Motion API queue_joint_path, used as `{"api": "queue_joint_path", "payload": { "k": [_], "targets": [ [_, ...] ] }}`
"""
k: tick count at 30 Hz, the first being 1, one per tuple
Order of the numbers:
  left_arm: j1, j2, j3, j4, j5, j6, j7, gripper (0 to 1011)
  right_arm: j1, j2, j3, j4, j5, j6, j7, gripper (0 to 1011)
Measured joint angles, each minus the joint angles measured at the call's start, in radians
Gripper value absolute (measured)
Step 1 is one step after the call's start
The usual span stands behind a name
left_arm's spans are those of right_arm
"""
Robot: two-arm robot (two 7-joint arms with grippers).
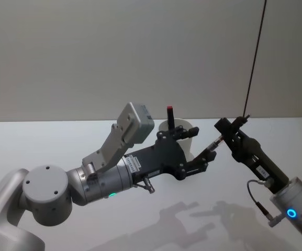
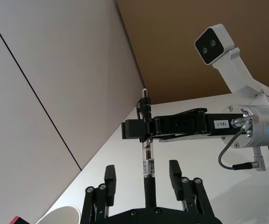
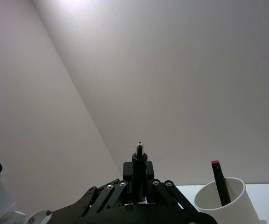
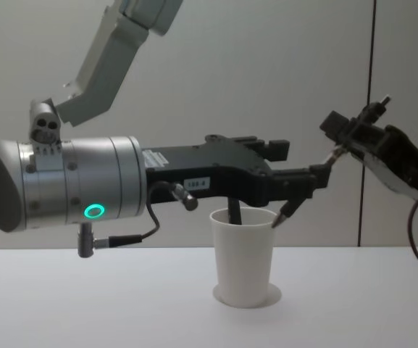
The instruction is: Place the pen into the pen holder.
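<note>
Pen holder (image 4: 244, 254) is stood on the table (image 4: 85, 304), centre, with a marker (image 4: 234, 211) leaning inside it. Left gripper (image 4: 301, 179) is positioned above the holder, reaching right. Right gripper (image 4: 340, 140) is set to the right and higher, with the pen (image 4: 311, 181) held slanted in its jaws, its lower tip just over the holder's right rim.

Soft, even light is falling from above, throwing faint arm shadows across the pale white table (image 1: 46, 146).
</note>
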Motion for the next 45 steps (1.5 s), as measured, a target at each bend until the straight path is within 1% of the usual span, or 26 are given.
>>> {"api": "queue_joint_path", "payload": {
  "k": [1,2,4,7,8,9,11,21,28,37,45],
  "targets": [
    [0.0,0.0,0.0,0.0,0.0,0.0,0.0,739,0.0,0.001,0.0,-0.001,-0.001,0.0,-0.001,132],
    [0.0,0.0,0.0,0.0,0.0,0.0,0.0,739,0.0,0.001,0.001,-0.001,-0.002,-0.001,-0.001,132],
    [0.0,0.0,0.0,0.0,0.0,0.0,0.0,844,0.0,0.005,0.003,-0.004,-0.005,-0.002,-0.004,132],
    [0.0,0.0,0.0,0.0,0.0,0.0,0.0,918,0.0,0.01,0.006,-0.007,-0.011,-0.003,-0.008,132],
    [0.0,0.0,0.0,0.0,0.0,0.0,0.0,918,-0.001,0.013,0.008,-0.009,-0.014,-0.004,-0.011,132],
    [0.0,0.0,0.0,0.0,0.0,0.0,0.0,961,-0.001,0.015,0.008,-0.01,-0.015,-0.004,-0.012,132],
    [0.0,0.0,0.0,0.0,0.0,0.0,0.0,1003,-0.001,0.018,0.011,-0.013,-0.02,-0.004,-0.015,132],
    [0.0,0.0,0.0,0.0,0.0,0.0,0.0,1000,-0.001,0.043,0.028,-0.029,-0.047,-0.003,-0.034,132],
    [0.0,0.0,0.0,0.0,0.0,0.0,0.0,1000,0.012,0.057,0.039,-0.032,-0.071,0.004,-0.043,132],
    [0.0,0.0,0.0,0.0,0.0,0.0,0.0,1000,0.051,0.068,0.053,-0.016,-0.104,0.018,-0.045,132],
    [0.0,0.0,0.0,0.0,0.0,0.0,0.0,1000,0.1,0.072,0.064,0.015,-0.13,0.028,-0.041,132]
  ]
}}
